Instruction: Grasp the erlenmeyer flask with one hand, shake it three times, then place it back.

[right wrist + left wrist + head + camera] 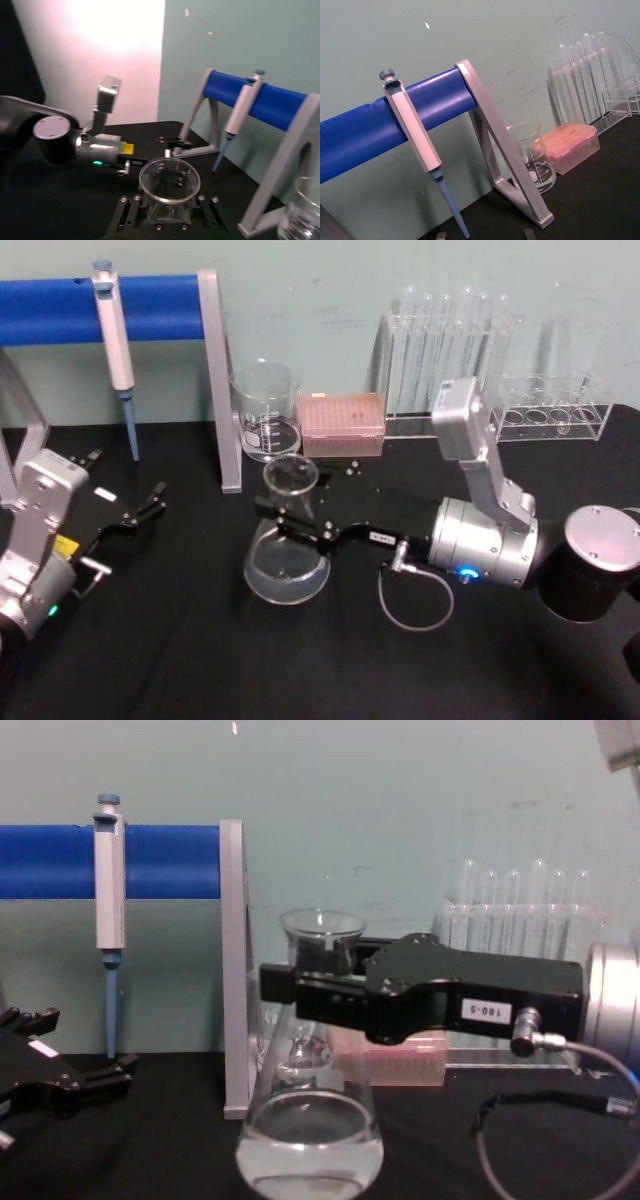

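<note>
The erlenmeyer flask is clear glass with a wide round base, and it is held upright over the middle of the black table with its base clear of the table top. Clear liquid fills the bottom of the flask. My right gripper reaches in from the right and is shut on the flask's neck just under the flared rim. In the chest view this right gripper carries a small white numbered label. The flask's rim shows between the fingers. My left gripper rests open at the left, apart from the flask.
A beaker and a pink tip box stand close behind the flask. Test tube racks line the back right. A pipette hangs on the blue bar stand, whose grey leg stands just behind and left of the flask.
</note>
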